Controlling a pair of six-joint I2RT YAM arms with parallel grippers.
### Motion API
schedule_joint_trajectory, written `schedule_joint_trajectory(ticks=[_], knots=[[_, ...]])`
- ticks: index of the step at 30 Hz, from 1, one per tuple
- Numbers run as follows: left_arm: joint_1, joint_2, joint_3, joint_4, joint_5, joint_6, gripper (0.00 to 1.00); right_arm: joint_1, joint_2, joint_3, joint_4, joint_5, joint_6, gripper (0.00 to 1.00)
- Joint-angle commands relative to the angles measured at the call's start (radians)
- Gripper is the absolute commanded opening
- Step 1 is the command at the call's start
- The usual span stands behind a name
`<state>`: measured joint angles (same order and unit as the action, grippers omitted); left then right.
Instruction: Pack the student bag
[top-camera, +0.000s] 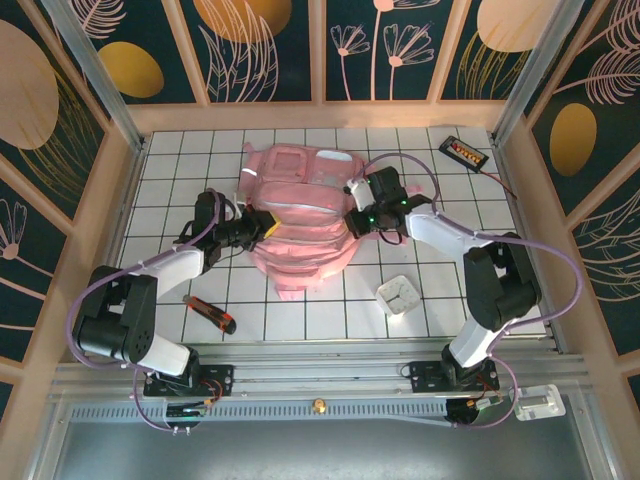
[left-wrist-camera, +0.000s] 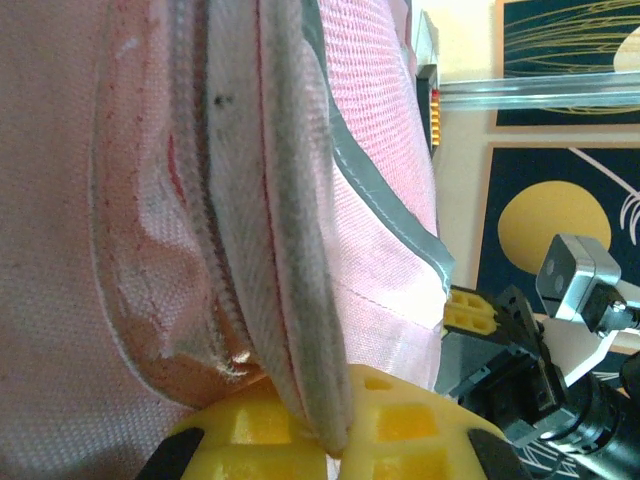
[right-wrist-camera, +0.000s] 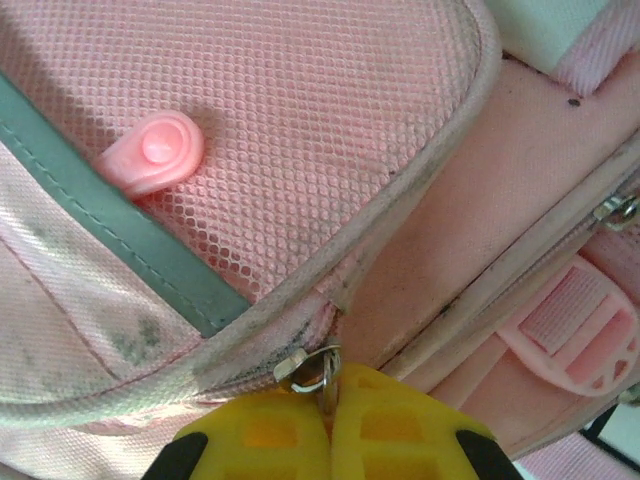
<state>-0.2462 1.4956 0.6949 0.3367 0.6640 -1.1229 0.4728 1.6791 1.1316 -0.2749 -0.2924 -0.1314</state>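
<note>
Backpack (top-camera: 300, 205) lies flat in the middle of the tiled table (top-camera: 170, 170), held from 2 sides, and the split of work looks deliberate. The left gripper (top-camera: 262, 228) comes in at its left side. In the left wrist view the yellow pads (left-wrist-camera: 400, 420) are closed narrow on a grey-white fabric edge (left-wrist-camera: 300, 300) that runs down between them, so this arm seems to be anchoring the backpack. The right gripper (top-camera: 356, 222) sits at the opposite side. Its wrist view shows the 2 pads pressed together on the metal zipper pull (right-wrist-camera: 318, 368), where the zipper track runs out from under the mesh pocket (right-wrist-camera: 300, 120).

The left hold braces and the right can drag. Without the brace, the soft backpack would likely slide along with the pull. I judge the step to be closing a compartment, so the packing is about done.

A red-and-black tool (top-camera: 210, 315), a white square thing (top-camera: 400, 295) and a black box (top-camera: 465, 152) lie on the tiles apart from the backpack, probably not part of the packing.
</note>
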Motion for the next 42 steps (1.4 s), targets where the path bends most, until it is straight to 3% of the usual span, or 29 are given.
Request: schedule_joint_trajectory(ticks=[1, 8, 13, 15, 18, 20, 21, 25, 28, 32, 39, 42], knots=[[0.047, 0.011, 0.022, -0.047, -0.011, 0.069, 0.0, -0.103, 0.028, 0.05, 0.032, 0.096, -0.079, 0.0], [0.059, 0.005, 0.016, -0.056, -0.004, 0.085, 0.0, -0.148, 0.087, 0.123, 0.006, 0.072, -0.119, 0.03], [0.059, 0.002, -0.006, 0.002, 0.012, 0.047, 0.0, -0.161, 0.101, 0.156, -0.008, -0.001, -0.082, 0.41], [0.059, 0.002, -0.001, 0.024, 0.024, 0.029, 0.02, -0.18, 0.045, 0.123, 0.032, -0.057, -0.046, 0.51], [0.06, -0.022, 0.034, -0.009, 0.008, 0.044, 0.44, -0.22, -0.086, 0.061, 0.1, -0.152, 0.039, 0.61], [0.059, -0.052, 0.076, -0.071, -0.012, 0.081, 0.92, -0.231, -0.173, 0.03, 0.128, -0.2, 0.093, 0.63], [0.059, -0.066, 0.088, -0.085, -0.012, 0.09, 0.98, -0.231, -0.202, 0.023, 0.132, -0.202, 0.118, 0.64], [0.06, -0.154, 0.121, -0.163, -0.033, 0.136, 0.99, -0.231, -0.327, -0.014, 0.149, -0.199, 0.226, 0.66], [0.059, -0.26, 0.135, -0.237, -0.099, 0.216, 0.99, -0.233, -0.446, -0.093, 0.222, -0.111, 0.296, 0.66], [0.059, -0.414, 0.146, -0.384, -0.299, 0.408, 0.99, -0.25, -0.568, -0.188, 0.285, -0.003, 0.259, 0.66], [0.059, -0.671, -0.016, -0.356, -0.606, 0.583, 0.99, -0.255, -0.759, -0.328, 0.39, 0.067, 0.168, 0.67], [0.06, -0.754, -0.117, -0.289, -0.762, 0.674, 0.99, -0.257, -0.822, -0.413, 0.437, 0.226, 0.128, 0.78]])
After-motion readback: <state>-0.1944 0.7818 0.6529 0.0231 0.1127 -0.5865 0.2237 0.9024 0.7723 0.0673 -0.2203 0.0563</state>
